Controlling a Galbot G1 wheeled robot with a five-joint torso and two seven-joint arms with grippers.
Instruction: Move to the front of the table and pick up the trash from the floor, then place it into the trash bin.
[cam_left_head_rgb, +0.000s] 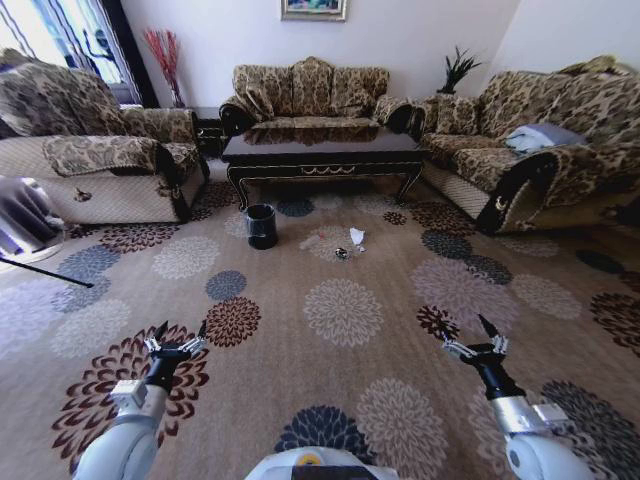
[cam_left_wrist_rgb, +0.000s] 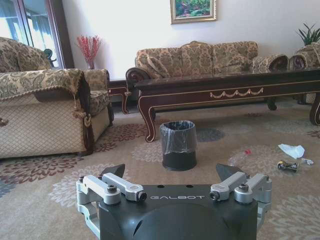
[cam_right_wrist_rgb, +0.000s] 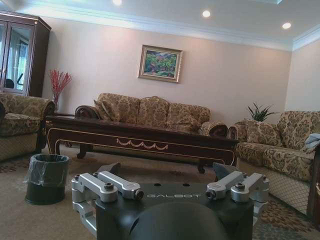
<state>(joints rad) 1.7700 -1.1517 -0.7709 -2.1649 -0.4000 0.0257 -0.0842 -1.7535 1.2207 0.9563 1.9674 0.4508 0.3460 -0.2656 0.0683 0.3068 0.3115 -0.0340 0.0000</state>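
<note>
The dark glossy table stands far ahead before the back sofa. On the patterned floor in front of it lies the trash: crumpled white paper, a small dark wrapper and a clear bottle. The black bagged trash bin stands left of them. My left gripper and right gripper hover low and open, well short of the litter. In the left wrist view the left gripper faces the bin, the paper and the wrapper. In the right wrist view the right gripper faces the table and the bin.
Patterned sofas ring the carpet: one on the left, one behind the table, one on the right. A grey-white draped thing with a straight dark rod sits at the left edge. Open carpet lies between me and the litter.
</note>
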